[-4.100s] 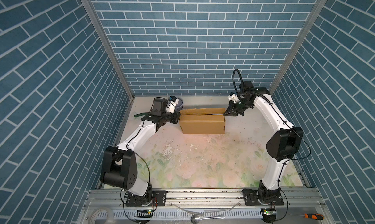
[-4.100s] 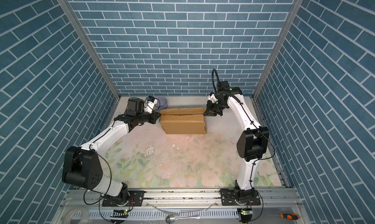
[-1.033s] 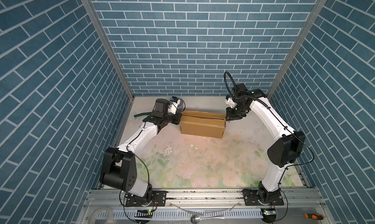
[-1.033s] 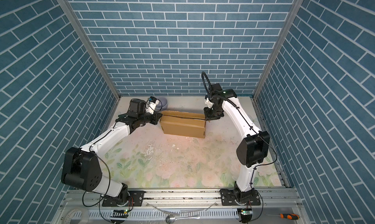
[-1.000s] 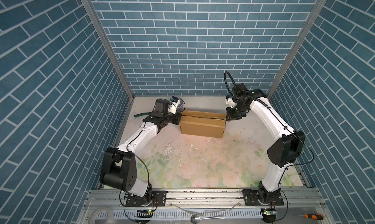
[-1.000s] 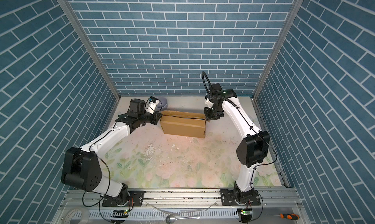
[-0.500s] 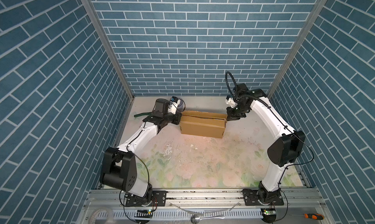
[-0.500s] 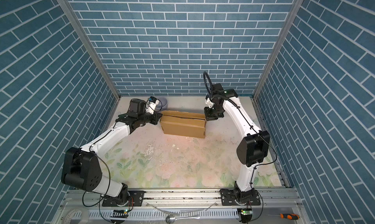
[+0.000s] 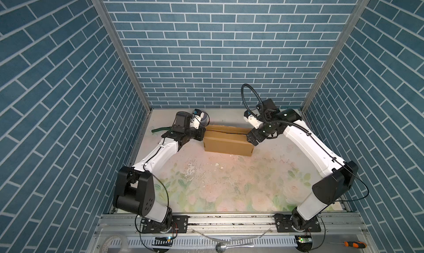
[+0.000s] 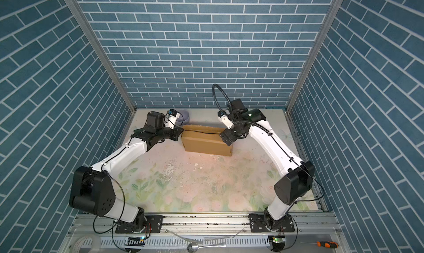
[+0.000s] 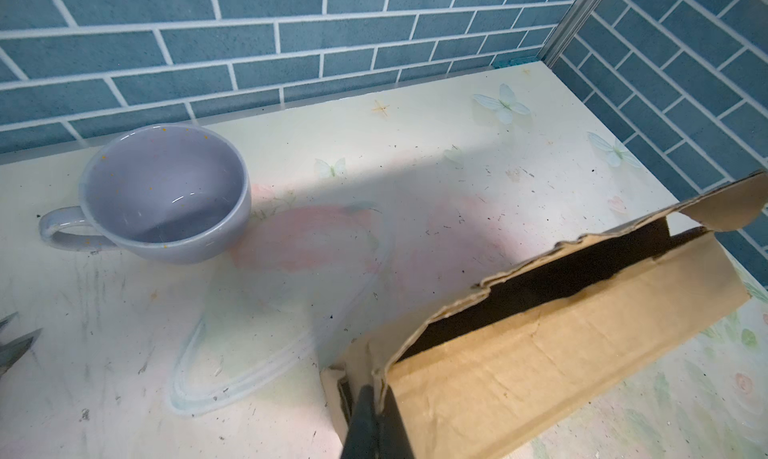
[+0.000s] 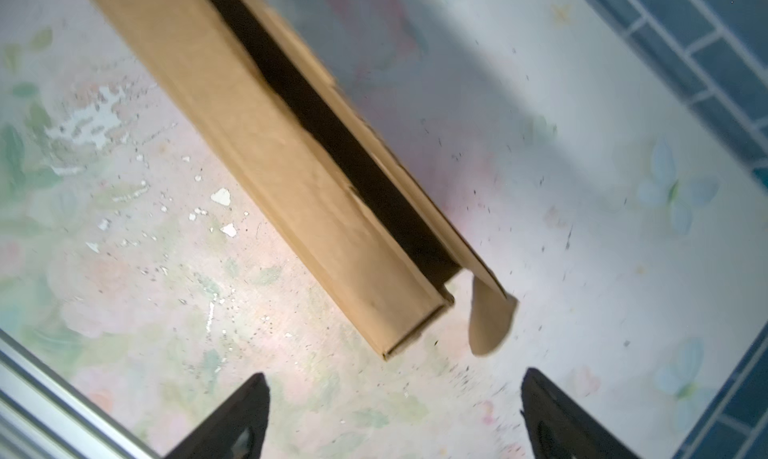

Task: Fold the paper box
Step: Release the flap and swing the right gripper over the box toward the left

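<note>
The paper box (image 9: 227, 142) is found at about 12 o'clock on the table (image 9: 229, 185), laid crosswise and near the back wall without touching it. Its top is not shut: a dark slot is left along its length between the front panel and the rear flap, and a rounded tab (image 12: 490, 324) is seen hanging free at the 3 o'clock end. The left claw (image 11: 376, 398) is set at the 9 o'clock end of the box, its fingers pressed together, with the edge of the cardboard end wall pinched between them. The right claw (image 12: 392, 378) is held just off the 3 o'clock end, its fingers spread wide; the box corner is seen just beyond the fingertips, apart from them. A lilac cup (image 11: 166, 186) is stood upright at about 11 o'clock from the box, near the back wall and apart from the cardboard.
</note>
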Controlling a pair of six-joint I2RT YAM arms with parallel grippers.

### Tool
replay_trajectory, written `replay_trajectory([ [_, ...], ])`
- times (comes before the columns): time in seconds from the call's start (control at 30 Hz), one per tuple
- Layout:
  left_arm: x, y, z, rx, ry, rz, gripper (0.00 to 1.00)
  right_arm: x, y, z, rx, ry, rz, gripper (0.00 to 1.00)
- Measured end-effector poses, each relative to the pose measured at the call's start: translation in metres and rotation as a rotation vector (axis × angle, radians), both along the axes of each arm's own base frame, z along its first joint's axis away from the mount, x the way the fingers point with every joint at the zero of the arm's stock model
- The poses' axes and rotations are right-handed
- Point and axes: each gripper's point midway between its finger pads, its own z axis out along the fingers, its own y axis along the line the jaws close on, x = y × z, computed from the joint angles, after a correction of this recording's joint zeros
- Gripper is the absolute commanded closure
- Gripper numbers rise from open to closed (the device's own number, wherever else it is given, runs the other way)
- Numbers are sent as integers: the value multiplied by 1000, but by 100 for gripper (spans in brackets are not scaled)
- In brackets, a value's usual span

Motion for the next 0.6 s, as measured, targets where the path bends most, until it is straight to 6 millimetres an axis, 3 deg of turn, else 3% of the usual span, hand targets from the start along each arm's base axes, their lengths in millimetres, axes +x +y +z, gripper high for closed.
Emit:
replay_trajectory([
  [0.2,1,0,0,-1,-2,0,100,11,29,-25,-136,-81,236,1],
  [0.6,0,-1,0,-3,-1,-4,100,25,41,-40,-210,-137,354,1],
])
